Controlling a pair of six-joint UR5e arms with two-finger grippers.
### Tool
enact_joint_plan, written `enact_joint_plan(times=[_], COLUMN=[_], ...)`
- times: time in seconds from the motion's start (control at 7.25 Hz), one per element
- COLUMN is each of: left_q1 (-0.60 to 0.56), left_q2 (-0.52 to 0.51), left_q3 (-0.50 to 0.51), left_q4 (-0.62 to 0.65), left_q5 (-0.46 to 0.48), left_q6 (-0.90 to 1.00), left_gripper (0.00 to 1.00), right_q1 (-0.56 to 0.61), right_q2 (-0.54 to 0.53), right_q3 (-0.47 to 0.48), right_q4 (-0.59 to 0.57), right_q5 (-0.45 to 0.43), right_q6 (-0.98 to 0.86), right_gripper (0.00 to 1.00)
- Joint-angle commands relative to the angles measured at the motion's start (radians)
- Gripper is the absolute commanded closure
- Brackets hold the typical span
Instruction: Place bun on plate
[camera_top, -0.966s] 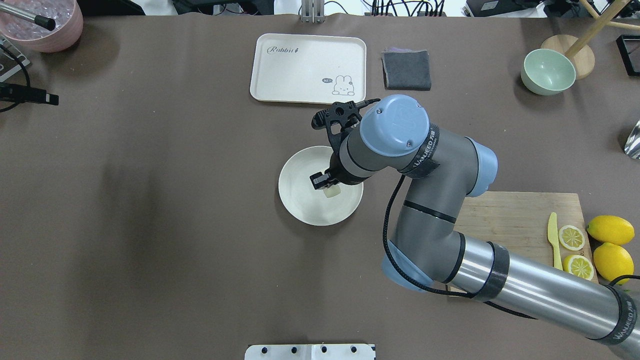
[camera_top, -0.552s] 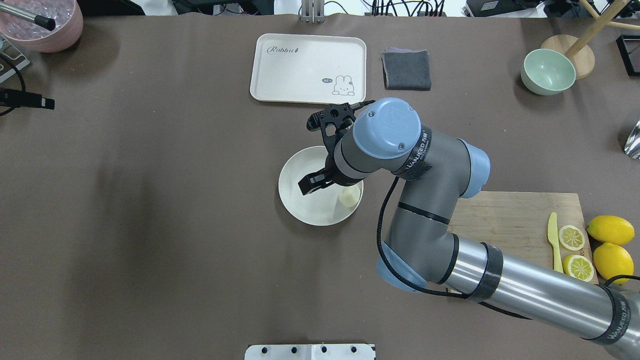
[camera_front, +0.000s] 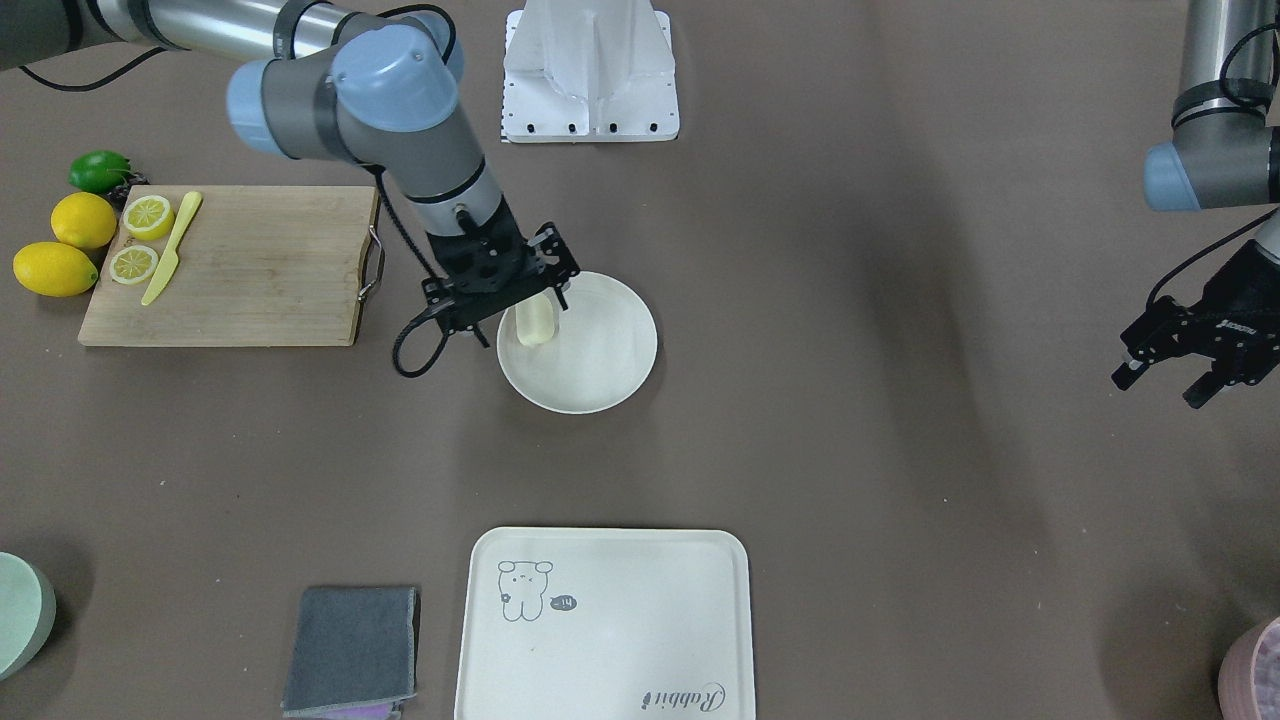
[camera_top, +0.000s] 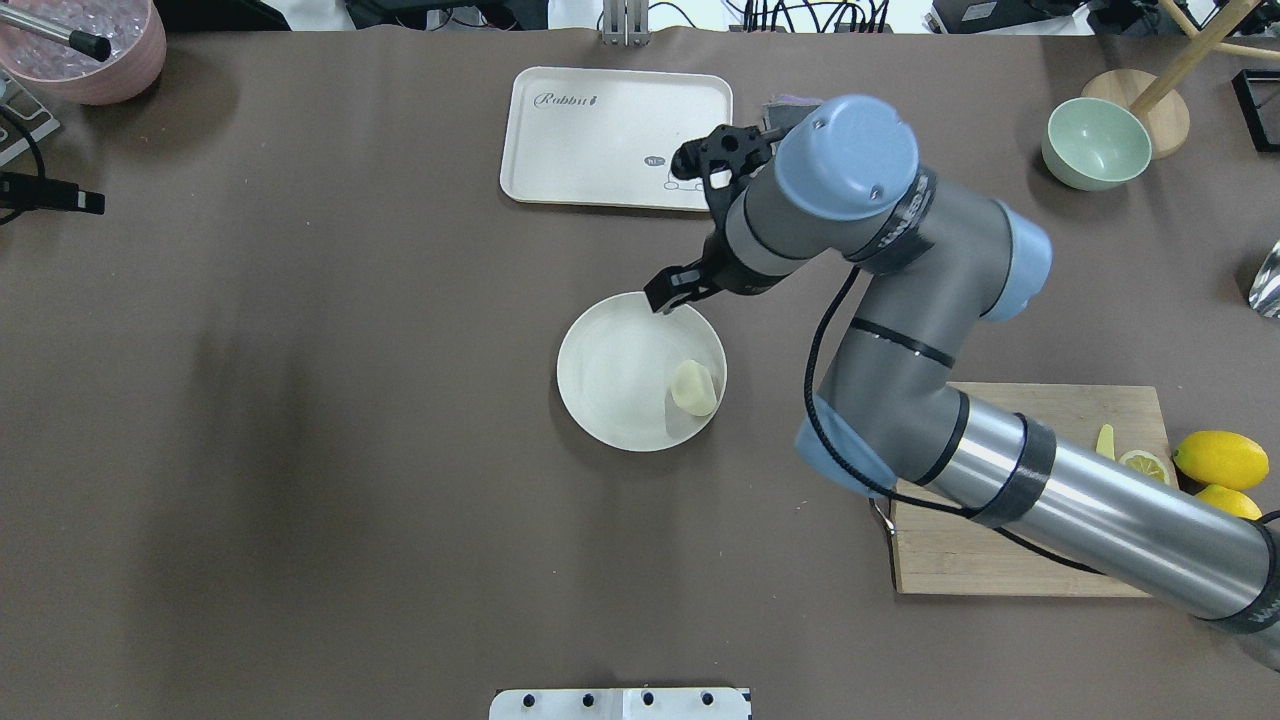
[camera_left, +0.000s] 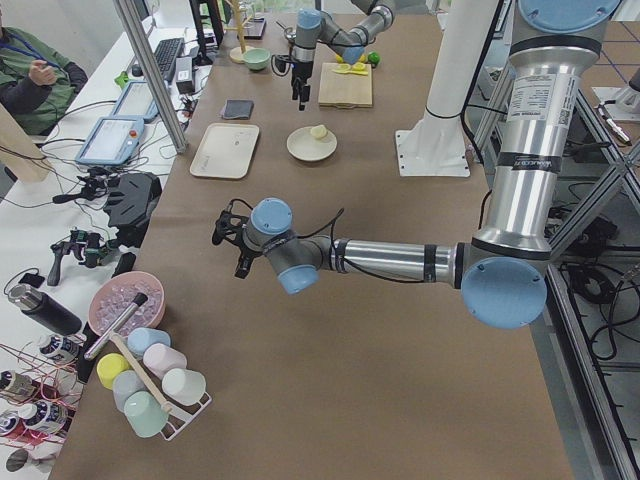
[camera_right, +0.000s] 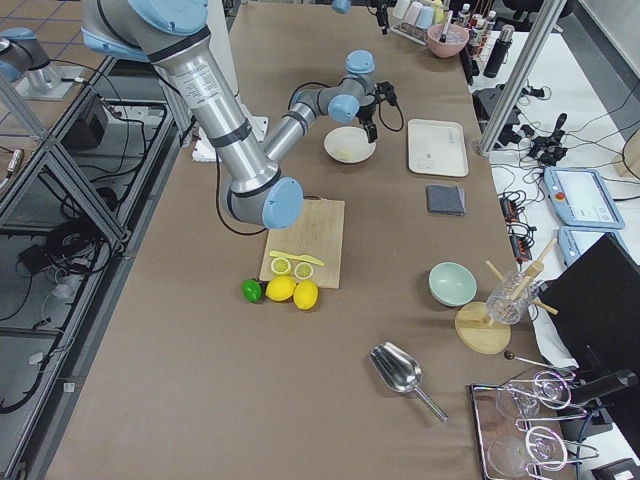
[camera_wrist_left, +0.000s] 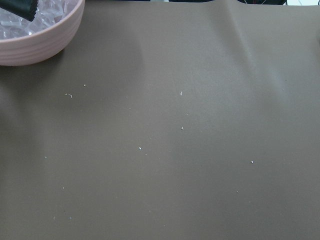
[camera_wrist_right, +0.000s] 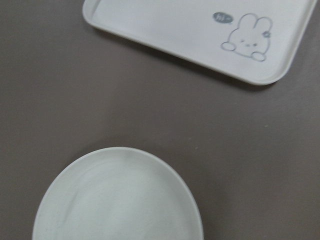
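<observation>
The pale cream bun (camera_top: 693, 388) lies on the round off-white plate (camera_top: 590, 400), near the rim on the robot's right side, with nothing touching it. My right gripper (camera_top: 690, 290) hangs open above the plate's far edge, clear of the bun (camera_front: 535, 322). Its wrist view shows only the bare plate (camera_wrist_right: 125, 200) and a corner of the tray. My left gripper (camera_front: 1165, 378) hovers open and holding nothing over bare table far to the left.
A cream tray (camera_top: 615, 135) with a drawn animal lies beyond the plate, a grey cloth (camera_front: 350, 635) beside it. A wooden cutting board (camera_front: 230, 262) with lemon slices, a yellow knife and whole lemons (camera_front: 70, 245) sits at the right. A green bowl (camera_top: 1095, 143) and a pink bowl (camera_top: 85, 50) stand at the far corners.
My right gripper opened and let go of the bun, which now rests on the plate. The gripper then rose and moved back toward the tray. The left arm barely moved.
</observation>
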Motion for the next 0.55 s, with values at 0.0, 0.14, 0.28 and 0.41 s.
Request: enact_joint_plan(times=[0.0, 0.14, 0.28, 0.41], left_q1=[-0.142, -0.204, -0.247, -0.273], left_q2=[-0.076, -0.090, -0.125, -0.151], left_q3=[0.002, 0.002, 0.005, 0.002], left_q4=[0.184, 0.265, 0.395, 0.503], left_q5=[-0.131, -0.169, -0.170, -0.171], left_q6=[0.013, 0.100, 0.176, 0.215], left_gripper=[0.02, 0.02, 0.02, 0.02], right_q1=[0.167, 0.225, 0.295, 0.369], right_q2=[-0.111, -0.142, -0.144, -0.142], right_q3=[0.015, 0.006, -0.002, 0.004], right_q4=[-0.003, -0.006, -0.025, -0.078], right_q5=[0.064, 0.064, 0.094, 0.146], right_q6=[-0.163, -0.211, -0.283, -0.314], right_gripper=[0.00, 0.00, 0.00, 0.00])
